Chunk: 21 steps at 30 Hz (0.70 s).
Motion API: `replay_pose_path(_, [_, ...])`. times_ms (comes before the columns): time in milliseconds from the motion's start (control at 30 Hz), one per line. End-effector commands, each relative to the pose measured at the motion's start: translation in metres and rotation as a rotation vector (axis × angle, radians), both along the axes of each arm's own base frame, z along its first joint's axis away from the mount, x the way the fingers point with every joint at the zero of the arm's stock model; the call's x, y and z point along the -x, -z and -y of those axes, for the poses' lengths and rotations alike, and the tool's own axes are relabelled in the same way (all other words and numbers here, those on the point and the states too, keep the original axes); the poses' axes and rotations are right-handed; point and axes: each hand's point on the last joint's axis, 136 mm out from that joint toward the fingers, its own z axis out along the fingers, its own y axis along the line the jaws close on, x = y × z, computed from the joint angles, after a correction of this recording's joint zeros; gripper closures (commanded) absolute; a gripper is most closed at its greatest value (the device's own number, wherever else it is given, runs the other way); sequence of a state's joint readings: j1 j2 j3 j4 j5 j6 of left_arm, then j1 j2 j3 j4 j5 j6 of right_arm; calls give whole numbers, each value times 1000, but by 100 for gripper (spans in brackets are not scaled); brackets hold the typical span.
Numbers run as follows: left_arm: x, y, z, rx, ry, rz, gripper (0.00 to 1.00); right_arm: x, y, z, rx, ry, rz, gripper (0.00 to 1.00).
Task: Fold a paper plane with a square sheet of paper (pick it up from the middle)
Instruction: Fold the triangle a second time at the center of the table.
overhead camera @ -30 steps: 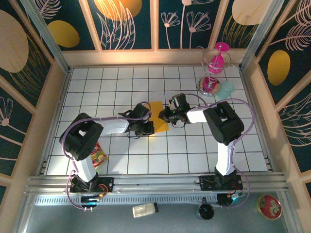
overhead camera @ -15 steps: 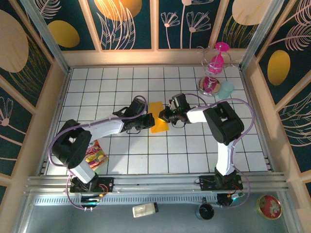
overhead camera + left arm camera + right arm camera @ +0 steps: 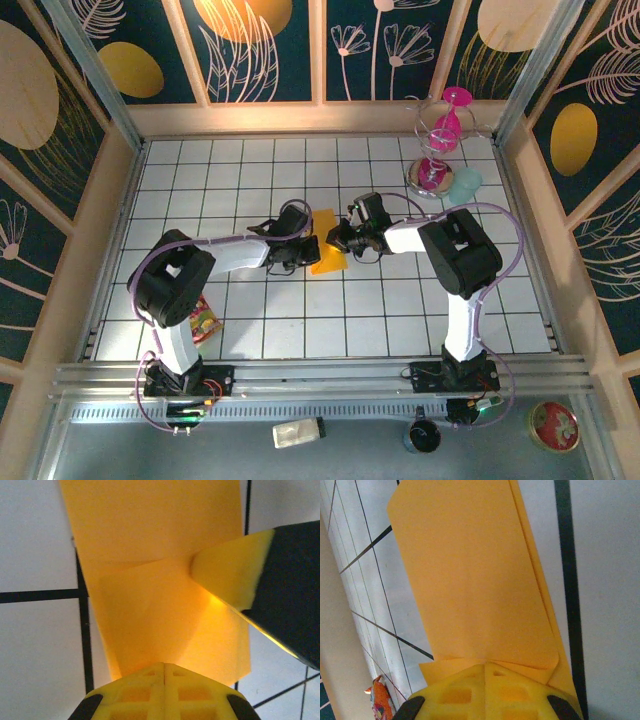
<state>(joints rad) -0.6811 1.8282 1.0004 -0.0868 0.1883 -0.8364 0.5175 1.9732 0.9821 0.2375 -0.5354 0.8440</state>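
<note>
Sheet of paper [image 3: 327,238]: orange-yellow, partly folded, lying flat near the middle of the white tiled table [image 3: 400,310], between the two pincers. Left pincer [image 3: 308,250]: fingers together, tip at the sheet's left side. Right pincer [image 3: 341,238]: fingers together, tip at the sheet's right side. Left wrist view: sheet [image 3: 150,540] in two layers, an angled flap creased over the lower part. The left pincer [image 3: 164,682] is closed at the near edge, and one of the right pincer's fingers [image 3: 227,575] rests on the flap from the right. Right wrist view: sheet [image 3: 470,580] as a long smooth panel with a narrow doubled edge down its right side, and the right pincer [image 3: 485,682] closed at its near end. Snack packet [image 3: 202,320], red and yellow, well apart at the table's near left, its corner seen past the sheet [image 3: 379,702]; print too small to read. Pink hourglass-shaped ornament [image 3: 440,140] at the far right corner.
</note>
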Motion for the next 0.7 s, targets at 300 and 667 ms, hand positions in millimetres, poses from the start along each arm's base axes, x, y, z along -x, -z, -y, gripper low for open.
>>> replay_pose_path(300, [20,30,-22,-92,-34,-65,100,-7,-43,-9,-25,-73,93,100])
replay_pose_path(667, [20,29,-22,-92,-29,-66,100,29,-14,-19,22,-135,22,100])
